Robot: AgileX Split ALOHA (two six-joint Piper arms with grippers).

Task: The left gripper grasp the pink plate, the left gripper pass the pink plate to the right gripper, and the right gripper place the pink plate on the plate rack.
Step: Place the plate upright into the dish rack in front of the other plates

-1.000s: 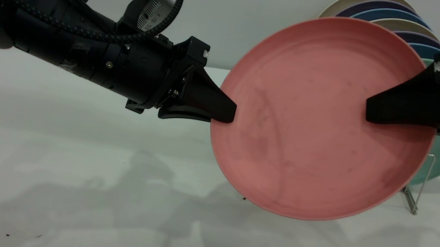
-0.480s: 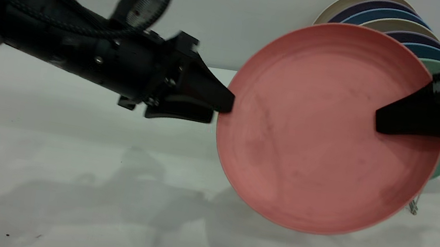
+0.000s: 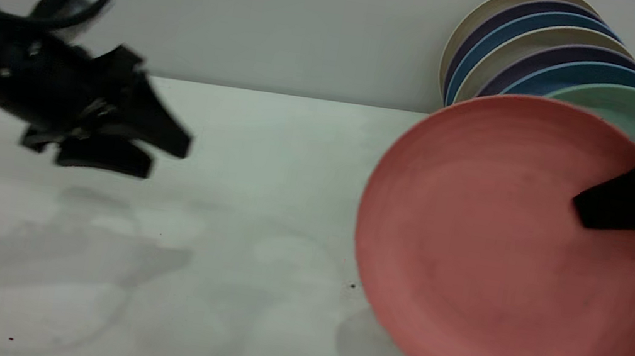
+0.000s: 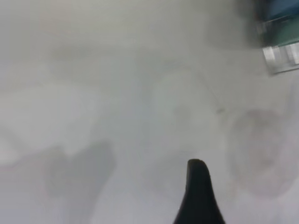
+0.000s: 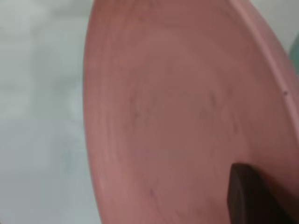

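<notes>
Two arms: we see one at each side of a pale table (image 3: 270, 151), with a plain light wall (image 3: 255, 9) behind it.
Table surface: we find it matte and whitish, with soft grey shadows under the arms and a few tiny dark specks, one (image 3: 351, 285) just left of the plate's lower edge.
Pink plate (image 3: 490, 256): nearest to us, at the right side of the exterior view, held upright on edge and tilted, its hollow face toward the camera, its lower rim low over the table above its own shadow.
Right gripper (image 3: 589, 211): we see its dark wedge finger lying across the plate's upper right face, pinching the rim; in its wrist view one finger (image 5: 250, 196) rests on the pink face (image 5: 177, 116).
Left gripper (image 3: 169, 151): well apart from the plate, at the left side above the table, its two wedge jaws spread with a gap between them and nothing held; its wrist view shows one fingertip (image 4: 198, 186) over bare table.
Plate rack: we cannot make it out, hidden behind the plates.
Stacked plates: farther back, standing on edge in a row behind the pink plate, a mint-green plate (image 3: 627, 112) closest to it, then blue (image 3: 582, 73), purple and cream ones toward the wall.
</notes>
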